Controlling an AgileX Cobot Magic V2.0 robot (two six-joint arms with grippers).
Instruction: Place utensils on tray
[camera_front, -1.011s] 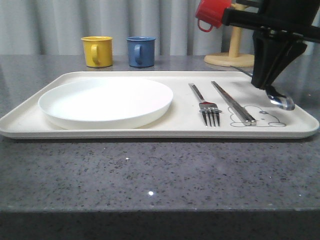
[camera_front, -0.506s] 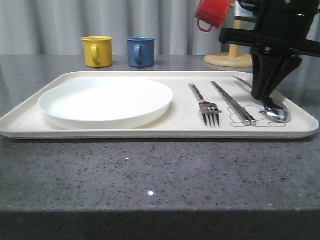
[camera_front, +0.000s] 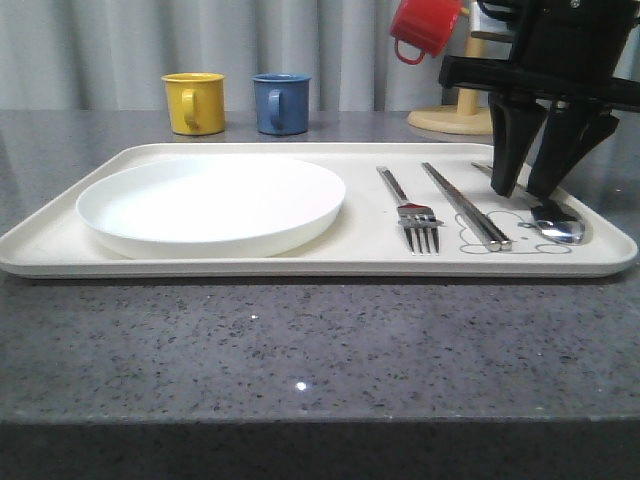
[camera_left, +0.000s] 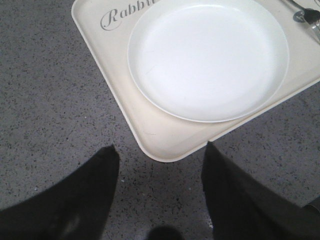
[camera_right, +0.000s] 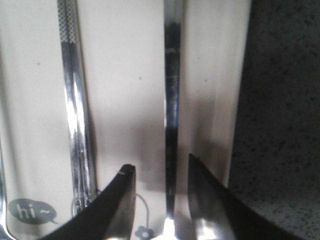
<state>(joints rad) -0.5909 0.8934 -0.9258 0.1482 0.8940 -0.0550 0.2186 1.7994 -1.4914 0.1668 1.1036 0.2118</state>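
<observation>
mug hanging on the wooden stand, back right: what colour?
Red: the glossy hanging mug on the wooden stand, clearest in the front view.

The front camera sits low at the table edge and looks forward across the large cream rectangular tray (camera_front: 360, 255). The left wrist camera looks steeply down on its near corner (camera_left: 165, 150). The right wrist camera is very close above its right side.

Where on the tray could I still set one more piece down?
The strip between the white plate and the fork is bare. The tray's right side is crowded: fork, chopsticks, spoon, with the open right gripper over the spoon.
</observation>
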